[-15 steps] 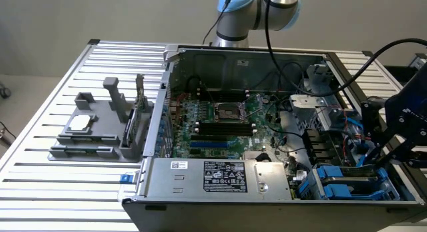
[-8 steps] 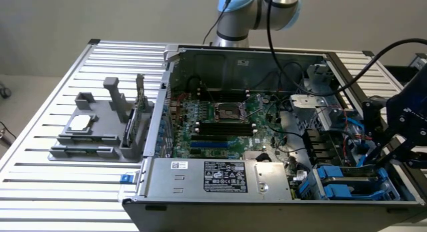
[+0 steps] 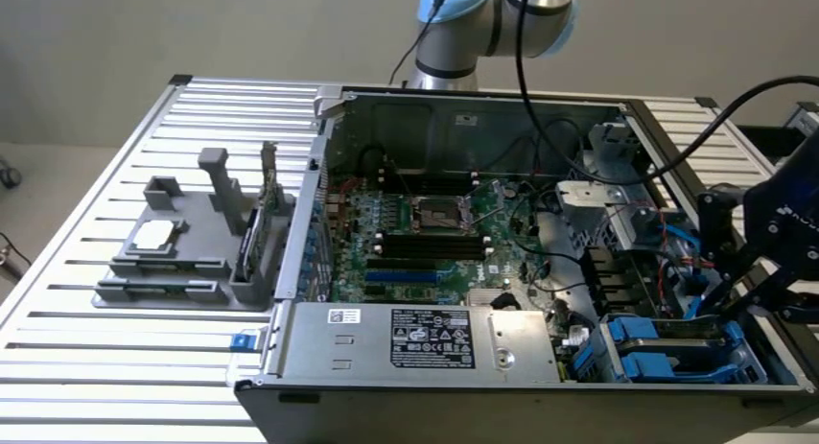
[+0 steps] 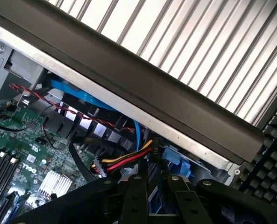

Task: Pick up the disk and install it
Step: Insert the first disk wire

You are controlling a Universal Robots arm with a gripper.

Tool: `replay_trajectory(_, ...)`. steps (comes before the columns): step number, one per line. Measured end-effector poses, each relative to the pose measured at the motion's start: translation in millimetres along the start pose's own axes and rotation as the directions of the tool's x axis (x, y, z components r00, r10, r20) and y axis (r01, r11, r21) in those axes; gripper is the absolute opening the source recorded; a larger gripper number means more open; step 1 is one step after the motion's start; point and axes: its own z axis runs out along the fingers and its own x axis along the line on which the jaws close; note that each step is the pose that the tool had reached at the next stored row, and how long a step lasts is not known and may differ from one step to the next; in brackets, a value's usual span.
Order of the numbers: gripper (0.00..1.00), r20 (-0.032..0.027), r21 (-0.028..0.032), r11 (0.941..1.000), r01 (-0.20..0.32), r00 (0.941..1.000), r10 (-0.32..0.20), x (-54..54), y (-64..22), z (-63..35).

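one disk (image 3: 672, 350) in open computer case (image 3: 512, 410)

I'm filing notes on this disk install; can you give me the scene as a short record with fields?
setting: open computer case on a slatted table
gripper: at the case's end on the exterior view's right
fingers: closed on a thin dark, blue-edged slab, apparently the disk
inside case: motherboard, grey power-supply box along the near wall
on table: grey fixture, exterior view's left
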Motion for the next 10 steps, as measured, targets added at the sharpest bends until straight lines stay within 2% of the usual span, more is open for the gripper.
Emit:
replay_trajectory(5,0.23,-0.0093,0.0165,0.9998,-0.007,0.9999,0.007,-1.9,3.5,2.7)
replay_trajectory(10,0.23,-0.026,0.0468,0.9989,-0.01,0.9996,0.011,-3.0,5.4,4.7)
